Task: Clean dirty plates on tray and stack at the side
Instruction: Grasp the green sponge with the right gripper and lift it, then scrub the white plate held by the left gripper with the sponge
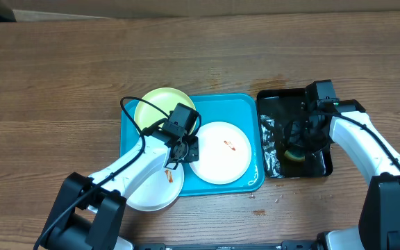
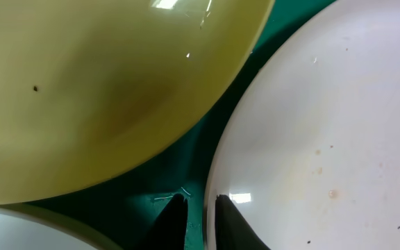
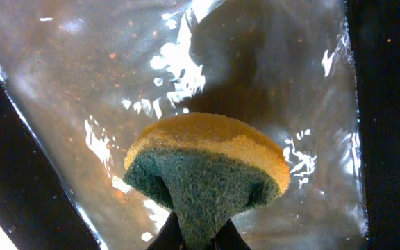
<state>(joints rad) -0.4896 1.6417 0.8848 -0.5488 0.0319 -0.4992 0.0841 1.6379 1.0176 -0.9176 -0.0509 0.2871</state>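
The turquoise tray (image 1: 245,107) lies at the table's middle. A white plate (image 1: 221,151) with red smears lies in it. The yellow-green plate (image 1: 160,105) sits at its far left corner. A second white plate (image 1: 151,191) overhangs its front left corner. My left gripper (image 1: 184,149) straddles the smeared white plate's left rim. In the left wrist view its fingers (image 2: 198,207) are close together on that rim (image 2: 311,139), beside the yellow-green plate (image 2: 103,83) and the tray floor (image 2: 186,153). My right gripper (image 1: 298,147) is shut on a yellow and green sponge (image 3: 207,167) over the black tray.
A narrow glossy black tray (image 1: 283,104) lies right of the turquoise one, with wet, shiny film on its floor (image 3: 255,69). Small crumbs lie on the wooden table (image 1: 262,208) in front of the trays. A cardboard edge runs along the back.
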